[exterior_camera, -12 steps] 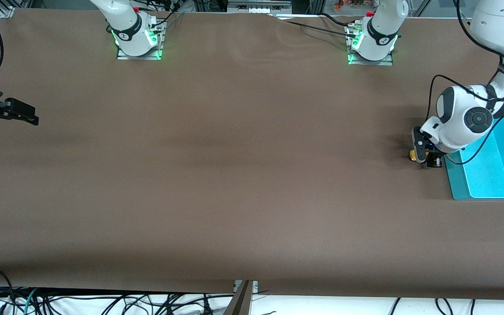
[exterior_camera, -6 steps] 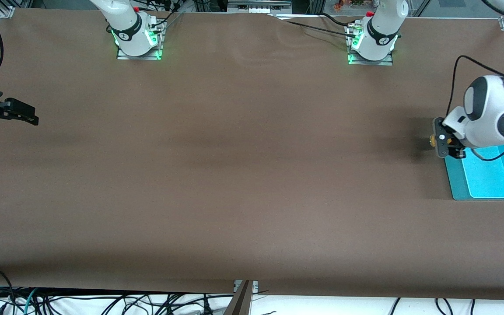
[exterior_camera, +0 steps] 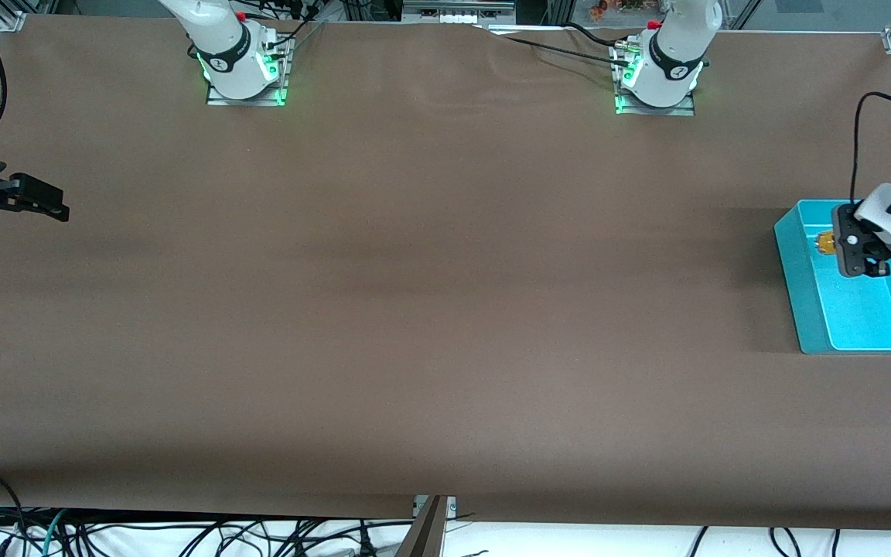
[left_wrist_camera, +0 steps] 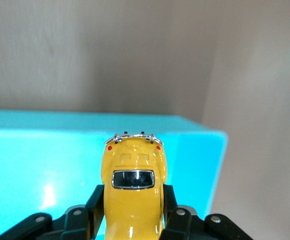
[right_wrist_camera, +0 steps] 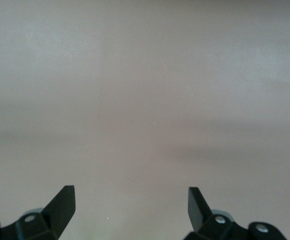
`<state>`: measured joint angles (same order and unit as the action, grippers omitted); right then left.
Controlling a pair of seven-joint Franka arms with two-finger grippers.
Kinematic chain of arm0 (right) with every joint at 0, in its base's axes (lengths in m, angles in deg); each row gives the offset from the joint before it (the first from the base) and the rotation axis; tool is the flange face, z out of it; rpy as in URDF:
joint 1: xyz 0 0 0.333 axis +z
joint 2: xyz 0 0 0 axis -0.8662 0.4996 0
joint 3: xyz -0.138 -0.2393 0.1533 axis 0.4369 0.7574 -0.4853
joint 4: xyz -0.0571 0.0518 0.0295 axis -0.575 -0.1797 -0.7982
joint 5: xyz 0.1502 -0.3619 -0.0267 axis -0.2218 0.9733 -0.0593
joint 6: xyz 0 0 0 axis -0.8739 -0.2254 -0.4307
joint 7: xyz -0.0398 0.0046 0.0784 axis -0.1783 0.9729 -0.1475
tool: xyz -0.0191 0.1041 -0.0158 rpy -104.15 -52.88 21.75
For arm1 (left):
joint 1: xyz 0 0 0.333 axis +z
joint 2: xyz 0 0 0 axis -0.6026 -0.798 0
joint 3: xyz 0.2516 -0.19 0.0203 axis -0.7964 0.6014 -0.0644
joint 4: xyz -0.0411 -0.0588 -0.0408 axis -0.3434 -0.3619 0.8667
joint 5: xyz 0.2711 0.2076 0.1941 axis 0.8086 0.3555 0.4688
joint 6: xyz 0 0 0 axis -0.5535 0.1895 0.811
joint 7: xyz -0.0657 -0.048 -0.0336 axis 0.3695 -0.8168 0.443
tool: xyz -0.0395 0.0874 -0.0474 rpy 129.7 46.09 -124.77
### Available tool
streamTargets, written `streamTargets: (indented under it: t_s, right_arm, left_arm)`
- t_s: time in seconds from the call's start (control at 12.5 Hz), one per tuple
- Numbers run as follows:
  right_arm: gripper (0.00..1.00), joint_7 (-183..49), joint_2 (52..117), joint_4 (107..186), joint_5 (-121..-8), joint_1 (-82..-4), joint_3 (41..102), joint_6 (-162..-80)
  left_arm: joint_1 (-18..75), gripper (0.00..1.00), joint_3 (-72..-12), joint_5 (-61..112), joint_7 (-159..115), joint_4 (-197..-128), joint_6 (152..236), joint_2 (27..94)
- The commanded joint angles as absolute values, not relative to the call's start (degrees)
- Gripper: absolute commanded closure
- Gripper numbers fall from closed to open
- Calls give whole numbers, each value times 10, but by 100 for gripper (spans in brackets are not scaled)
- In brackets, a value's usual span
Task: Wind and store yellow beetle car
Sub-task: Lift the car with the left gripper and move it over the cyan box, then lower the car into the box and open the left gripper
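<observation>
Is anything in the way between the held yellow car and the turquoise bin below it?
Nothing visible. The left gripper holds the yellow car over the bin, whose visible floor is bare.

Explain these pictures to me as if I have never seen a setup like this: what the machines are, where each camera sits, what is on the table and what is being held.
Two white robot arms reach in from opposite ends of a brown table; each ends in a two-finger gripper.

The wide picture comes from a high camera facing the arms. The other two come from small cameras on the arms' wrists, looking out past the fingers.

The left gripper hangs over a turquoise bin at the left arm's end of the table. It is shut on the yellow beetle car, a tiny toy; the left wrist view shows its black fingers pressed against the car's sides, with the bin's floor below.

The right gripper waits at the right arm's end of the table, open and holding nothing; its wrist view shows only bare tabletop between the fingertips.
</observation>
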<state>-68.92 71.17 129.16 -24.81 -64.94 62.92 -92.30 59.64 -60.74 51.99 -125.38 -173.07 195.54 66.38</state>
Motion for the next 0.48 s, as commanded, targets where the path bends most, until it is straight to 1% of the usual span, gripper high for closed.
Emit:
streamTargets:
  t_s: [0.0, 0.08, 0.16, 0.24, 0.32, 0.4]
  right_arm:
    - [0, -682, 709, 1290, -244, -648, 631, -919]
    - [0, -682, 709, 1290, -243, -648, 631, -919]
    - [0, -683, 709, 1290, -244, -648, 631, -919]
    - [0, -683, 709, 1290, -244, -648, 631, -919]
    - [0, -683, 709, 1290, -245, -648, 631, -919]
    - [0, -683, 709, 1290, -245, -648, 631, -919]
  left_arm:
    - [628, 94, -602, 534, -1285, -1706, 2041, 588]
    - [642, 91, -601, 547, -1285, -1706, 2090, 565]
    - [657, 91, -601, 557, -1291, -1706, 2128, 547]
    - [662, 87, -600, 557, -1296, -1707, 2146, 536]
    - [662, 74, -600, 557, -1296, -1707, 2147, 534]
    - [663, 19, -600, 554, -1296, -1707, 2148, 534]
